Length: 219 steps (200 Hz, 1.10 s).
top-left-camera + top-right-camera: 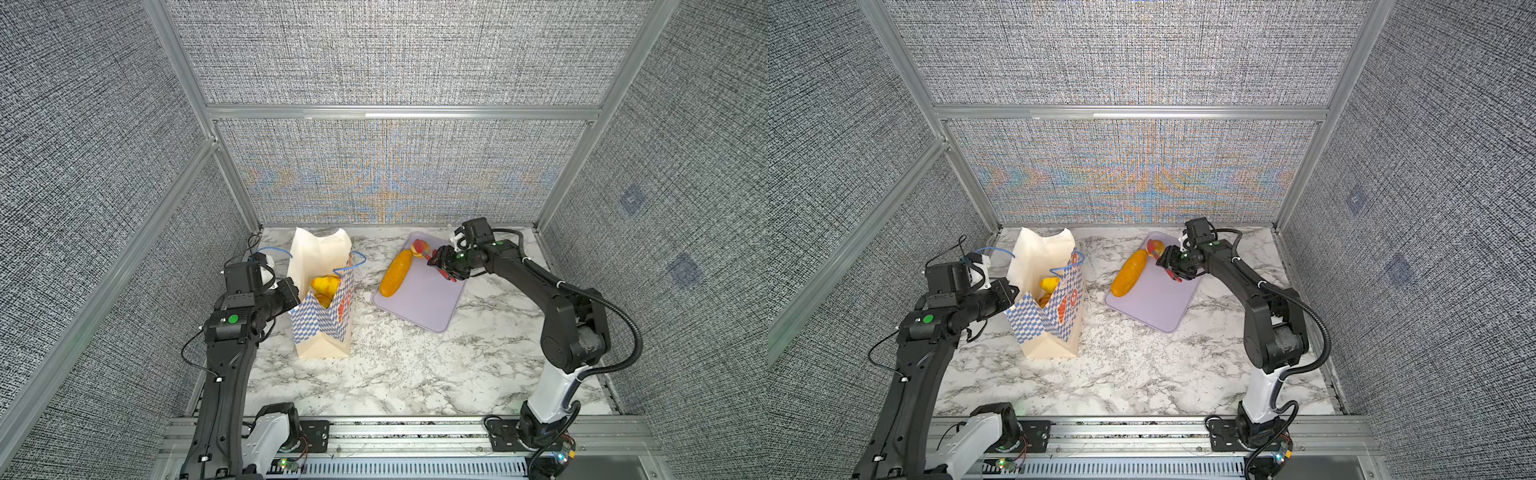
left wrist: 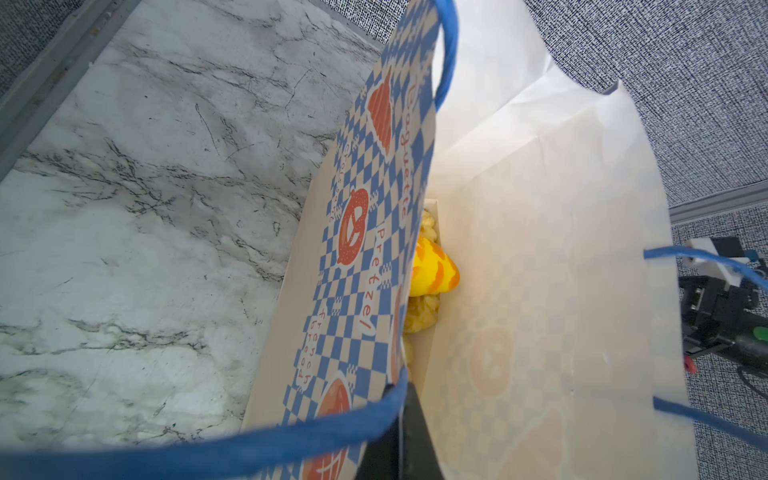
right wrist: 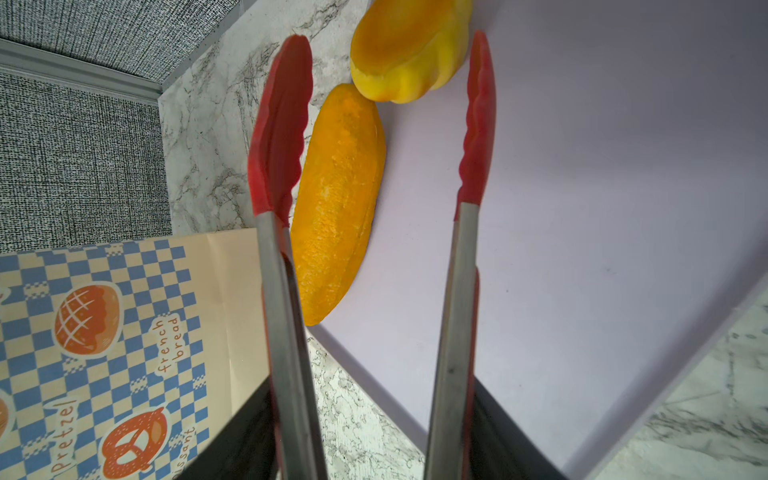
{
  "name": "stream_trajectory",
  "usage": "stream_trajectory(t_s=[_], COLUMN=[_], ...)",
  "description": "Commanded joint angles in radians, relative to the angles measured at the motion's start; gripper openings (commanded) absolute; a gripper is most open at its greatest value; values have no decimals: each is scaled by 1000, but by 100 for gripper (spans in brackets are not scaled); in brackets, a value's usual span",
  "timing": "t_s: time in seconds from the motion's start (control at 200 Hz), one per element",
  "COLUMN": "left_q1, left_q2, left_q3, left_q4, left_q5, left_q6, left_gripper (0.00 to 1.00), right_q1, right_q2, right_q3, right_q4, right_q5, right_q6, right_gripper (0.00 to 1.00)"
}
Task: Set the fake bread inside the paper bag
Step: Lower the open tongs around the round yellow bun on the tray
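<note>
Fingers first: our right gripper [image 1: 444, 262] is clamped on the handles of the red-tipped metal tongs [image 3: 469, 249], and the tong tips stand apart. The small glossy yellow bun [image 3: 409, 50] sits right between those tips, at the far end of the flat lavender tray [image 3: 582, 208]. The long orange loaf [image 3: 338, 199] shows just inside one tong arm, its long axis running roughly along the tongs, but we reckon a squeeze catches the bun, not the loaf. The right arm is clearly nearer, with its elbow high and forearm reaching over the tray. Our left gripper [image 1: 296, 296] is pinched shut on the rim of the tall blue-checked paper bag [image 1: 322, 328], with some yellow fake bread [image 1: 325, 286] already inside.
</note>
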Motion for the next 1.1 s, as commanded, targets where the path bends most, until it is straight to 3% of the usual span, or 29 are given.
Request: stream_trajectory(t_s=[0.0,1.09], left_q1=[1,1], left_q2=[5,15], left_q3=[0,-3], left_q4=[4,7], left_q5=[-11,-11], left_q6=[15,16], left_gripper=[3,3], right_q1=[0,14], right_q2=[12,182], right_q3=[18,170], right_q4=[2,-27], right_q5=[1,-8], right_q6=[-14,-17], right_gripper=[65,68])
